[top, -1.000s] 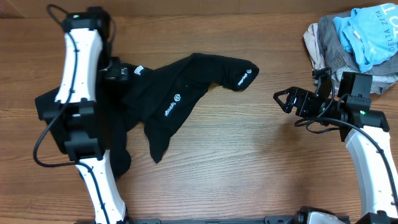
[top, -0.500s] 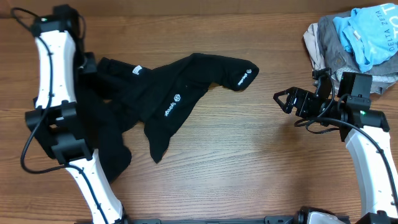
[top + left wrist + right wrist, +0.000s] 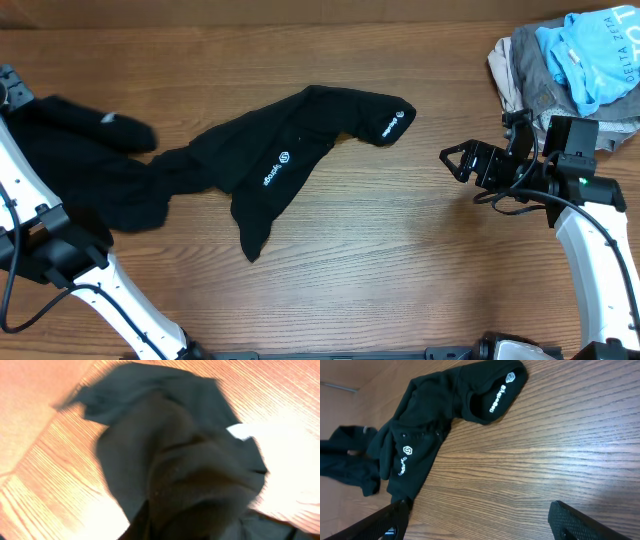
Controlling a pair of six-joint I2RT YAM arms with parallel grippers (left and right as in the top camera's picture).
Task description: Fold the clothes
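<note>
One black T-shirt (image 3: 280,160) with small white logos lies stretched across the table's left half. Its collar end with the white neck tag (image 3: 108,119) is bunched and raised at the far left. In the left wrist view this black fabric (image 3: 185,460) fills the middle of the frame and runs down into my left gripper, whose fingers are hidden beneath it. The gripper is shut on the shirt. My right gripper (image 3: 452,160) hovers open over bare wood right of the shirt's sleeve (image 3: 495,395). Its fingers (image 3: 385,522) stand wide apart with nothing between them.
A pile of pale-blue, grey and beige garments (image 3: 570,60) sits at the back right corner, behind my right arm (image 3: 590,230). My left arm (image 3: 30,250) runs along the table's left edge. Bare wood (image 3: 400,260) lies between the shirt and the right gripper.
My left arm has swung from over the shirt to the table's left edge, closing on the collar end and dragging it left, drawing the shirt out. The right arm has not moved.
</note>
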